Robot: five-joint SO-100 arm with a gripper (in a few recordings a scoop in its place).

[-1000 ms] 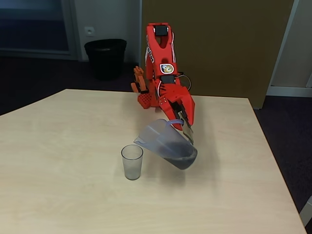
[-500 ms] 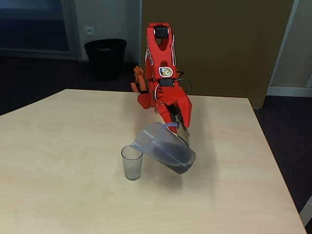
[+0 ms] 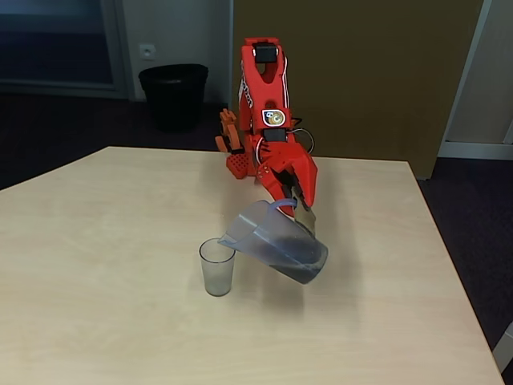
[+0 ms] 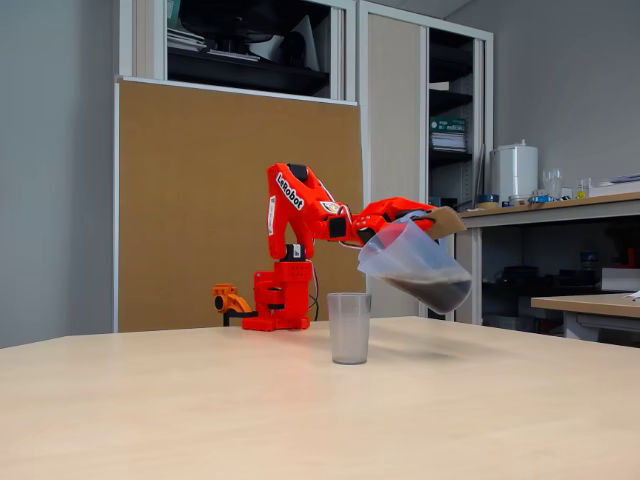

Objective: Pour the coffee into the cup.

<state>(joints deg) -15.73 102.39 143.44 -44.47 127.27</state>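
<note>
A small clear cup stands upright on the wooden table. Just to its right in both fixed views, a bluish translucent jug hangs in the air, tilted with its spout toward the cup's rim. The dark coffee lies pooled in the jug's lower end, away from the spout. My red gripper is shut on the jug at its handle side. The cup looks empty.
The arm's red base stands at the table's far edge. A black bin sits on the floor behind the table. A brown board backs the arm; desks stand to the right.
The jug first swung left and tipped its spout over the cup, then eased back slightly right. The cup has not moved.
</note>
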